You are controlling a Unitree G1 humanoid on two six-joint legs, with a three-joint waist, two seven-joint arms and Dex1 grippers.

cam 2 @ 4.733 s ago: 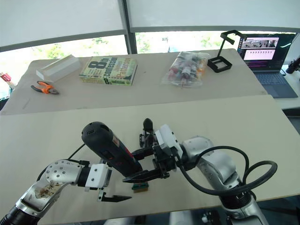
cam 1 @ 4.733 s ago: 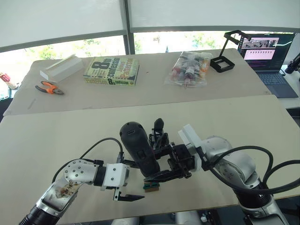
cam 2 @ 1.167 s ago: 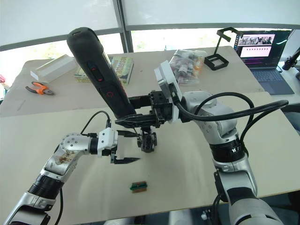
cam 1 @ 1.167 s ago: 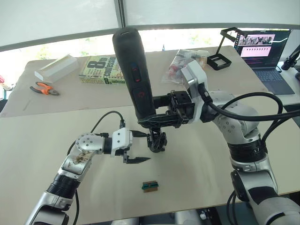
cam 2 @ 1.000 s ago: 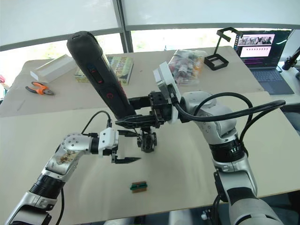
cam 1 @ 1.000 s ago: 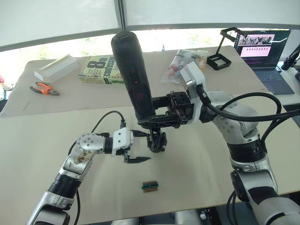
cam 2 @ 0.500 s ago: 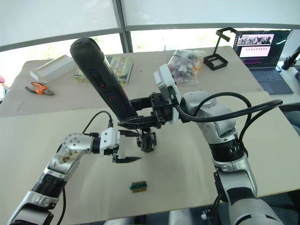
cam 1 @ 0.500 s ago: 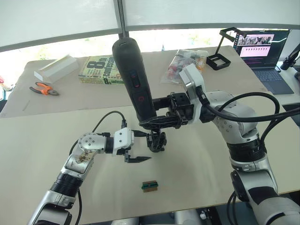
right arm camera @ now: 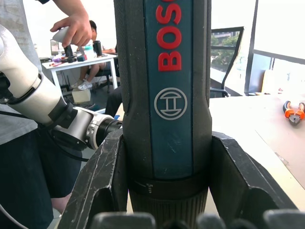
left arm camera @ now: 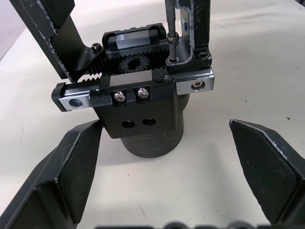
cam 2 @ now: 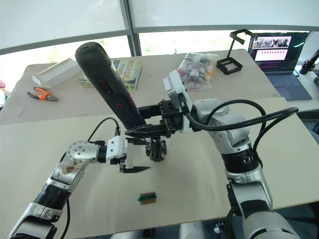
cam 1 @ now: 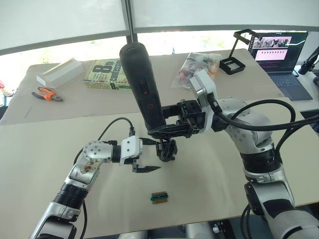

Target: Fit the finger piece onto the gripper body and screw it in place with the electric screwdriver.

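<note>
My right gripper (cam 1: 162, 130) is shut on the lower end of the electric screwdriver (cam 1: 142, 84), a thick black tool held nearly upright. Its thin metal bit (left arm camera: 170, 24) comes down onto a screw on the gripper body (left arm camera: 143, 109). The gripper body is a black geared rail on a round base, standing mid-table (cam 1: 167, 149). The finger piece (left arm camera: 200, 24) stands upright on the rail's end, right beside the bit. My left gripper (cam 1: 151, 155) is open just left of the gripper body. Its fingers (left arm camera: 71, 171) flank the round base without touching it.
A small green-brown block (cam 1: 159, 197) lies near the table's front edge. On the far table are a book (cam 1: 107, 79), orange pliers (cam 1: 48, 94), a white box (cam 1: 62, 72), a bag of small bottles (cam 1: 199, 69), a black stand (cam 1: 239, 55) and a laptop (cam 1: 279, 55).
The screwdriver came up from low and tilted near the front edge to nearly upright over the gripper body. Over the last second it sank slightly. The left gripper stayed open beside the base.
</note>
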